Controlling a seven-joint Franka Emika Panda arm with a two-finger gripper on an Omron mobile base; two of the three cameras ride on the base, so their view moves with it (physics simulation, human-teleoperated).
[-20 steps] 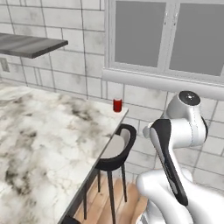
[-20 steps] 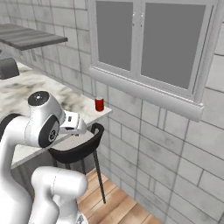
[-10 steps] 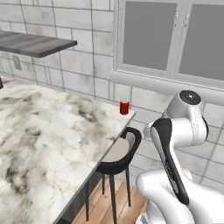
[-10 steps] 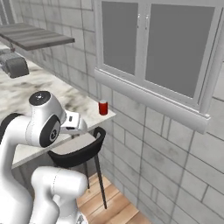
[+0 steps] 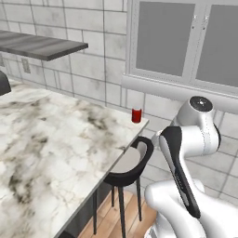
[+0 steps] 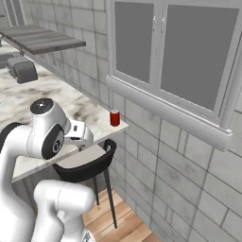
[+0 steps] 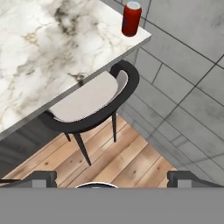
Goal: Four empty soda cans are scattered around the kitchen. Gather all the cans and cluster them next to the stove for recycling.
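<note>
Red soda can with a silver top (image 7: 131, 18) stands upright at the marble counter (image 7: 39, 57) corner above a black stool (image 7: 89, 105), gripper (image 7: 112, 178) looks wide open, holding nothing.

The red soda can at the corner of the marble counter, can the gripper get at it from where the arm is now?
Probably not yet. The red soda can stands upright and alone near the counter corner, nothing crowding it, but the open gripper hangs well back, above the stool. The way looks free.
</note>
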